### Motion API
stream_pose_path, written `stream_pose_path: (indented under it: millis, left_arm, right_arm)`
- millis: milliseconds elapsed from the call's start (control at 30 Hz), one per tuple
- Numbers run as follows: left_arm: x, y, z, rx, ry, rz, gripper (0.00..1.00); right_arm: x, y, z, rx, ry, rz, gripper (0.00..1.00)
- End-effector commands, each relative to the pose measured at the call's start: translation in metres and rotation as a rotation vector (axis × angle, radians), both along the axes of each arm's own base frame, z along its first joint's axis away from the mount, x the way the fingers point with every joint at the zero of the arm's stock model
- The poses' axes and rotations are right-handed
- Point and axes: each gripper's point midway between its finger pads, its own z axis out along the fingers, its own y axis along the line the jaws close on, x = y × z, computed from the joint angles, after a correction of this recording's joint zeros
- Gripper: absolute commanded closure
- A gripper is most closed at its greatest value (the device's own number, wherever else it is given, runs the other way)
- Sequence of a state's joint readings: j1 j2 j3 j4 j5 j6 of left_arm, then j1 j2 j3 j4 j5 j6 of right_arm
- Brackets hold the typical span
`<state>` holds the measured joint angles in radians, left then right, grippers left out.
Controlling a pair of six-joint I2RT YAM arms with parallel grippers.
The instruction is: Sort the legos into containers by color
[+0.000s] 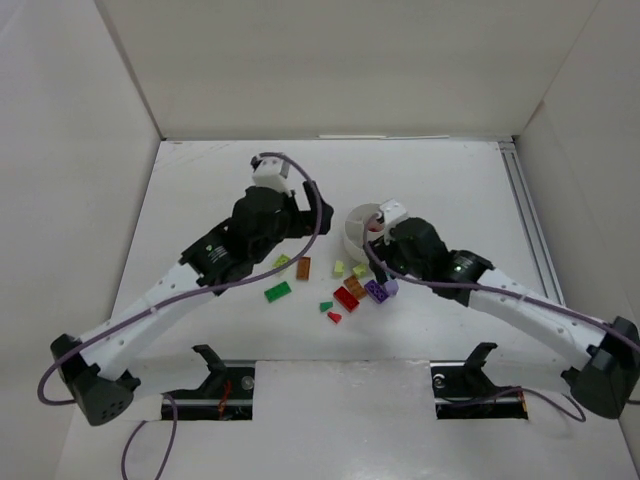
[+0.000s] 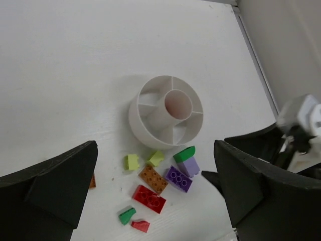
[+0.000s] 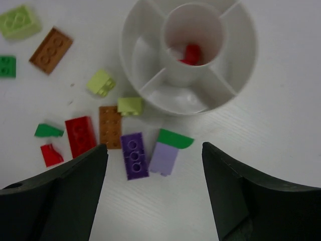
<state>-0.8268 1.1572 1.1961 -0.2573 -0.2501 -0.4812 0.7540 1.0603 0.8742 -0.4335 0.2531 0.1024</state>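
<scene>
Legos (image 3: 80, 135) scattered beside white tub (image 3: 125, 55) (one red inside); left hand (image 2: 155, 146), right hand (image 3: 154, 146) released

The round white plastic tub (image 3: 183, 98) shows a small red plastic brick (image 3: 191, 53) in its middle. The tabletop (image 3: 281, 150) is plain white. The loose pieces:
- a red rectangular brick (image 3: 80, 136)
- a red wedge (image 3: 51, 154)
- two orange-brown studded bricks (image 3: 110, 126) (image 3: 50, 50)
- a purple studded brick (image 3: 134, 155)
- a pale lilac block (image 3: 164, 158)
- a green curved piece (image 3: 175, 138)
- a green wedge (image 3: 48, 131)
- three yellow-green pieces (image 3: 101, 82) (image 3: 130, 105) (image 3: 19, 21)

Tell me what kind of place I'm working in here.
Probably a lab robot cell: white walls enclosing a white tabletop, holding lego bricks and a divided tub.
</scene>
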Motion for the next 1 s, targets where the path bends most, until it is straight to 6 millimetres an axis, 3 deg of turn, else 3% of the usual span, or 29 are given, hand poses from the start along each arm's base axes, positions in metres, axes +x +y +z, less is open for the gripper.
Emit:
stream_pose_path:
  millis: [0, 167, 333, 567, 967]
  left_arm:
    - [-0.015, 0.036, -0.06, 0.037, 0.164, 0.152, 0.0]
    - [-0.059, 0.066, -0.113, -0.055, 0.32, 0.217, 0.0]
    - [-0.089, 0.078, -0.14, -0.162, 0.4, 0.217, 0.0]
    - [-0.106, 0.098, -0.147, -0.198, 0.419, 0.252, 0.0]
    - [-0.104, 0.105, -0.144, -0.182, 0.402, 0.287, 0.0]
  right_arm:
    - [-0.016, 0.047, -0.015, -0.01, 0.031, 0.17, 0.2]
    - [-0.029, 0.085, -0.042, -0.056, 0.064, 0.261, 0.22]
    - [-0.036, 0.111, -0.062, -0.095, 0.08, 0.335, 0.25]
    - [-0.026, 0.121, -0.094, -0.175, 0.117, 0.316, 0.28]
    - [-0.03, 0.13, -0.124, -0.23, 0.179, 0.351, 0.34]
